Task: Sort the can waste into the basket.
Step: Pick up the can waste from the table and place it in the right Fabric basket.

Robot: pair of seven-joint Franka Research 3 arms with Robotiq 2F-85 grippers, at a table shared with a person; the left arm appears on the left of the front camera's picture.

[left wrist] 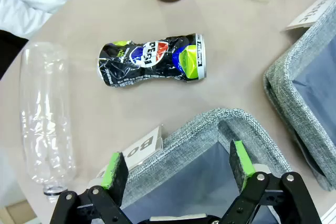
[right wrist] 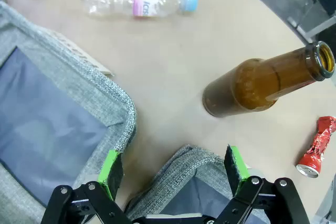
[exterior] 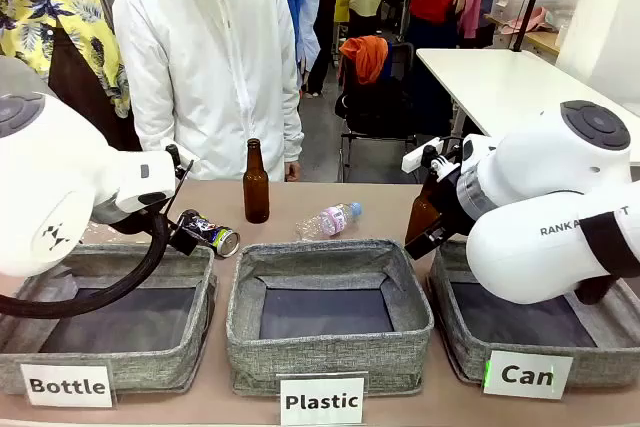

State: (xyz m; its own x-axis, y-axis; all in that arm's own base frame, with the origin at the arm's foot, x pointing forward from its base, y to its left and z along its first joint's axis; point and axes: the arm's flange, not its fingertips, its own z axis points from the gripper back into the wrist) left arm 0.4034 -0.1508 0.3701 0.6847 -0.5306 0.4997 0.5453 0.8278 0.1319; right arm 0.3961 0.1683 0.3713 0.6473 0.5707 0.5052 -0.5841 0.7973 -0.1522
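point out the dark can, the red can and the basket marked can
dark can [left wrist: 152, 62], left wrist view, on its crumpled printed side
red can [right wrist: 316, 153], right wrist view, on its crushed body
basket [exterior: 605, 372], front view, on its grey front wall

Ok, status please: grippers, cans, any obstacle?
Left gripper open, right gripper open, both empty. Dark can on table, red can beside brown bottle, neither in basket. Bottle close to red can.

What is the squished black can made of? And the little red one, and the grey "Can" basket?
The black can looks like thin painted metal: sharp crumples, silver rim. The red can looks like shiny metal too, crinkled like foil. The basket seems woven cloth, matte speckled grey.
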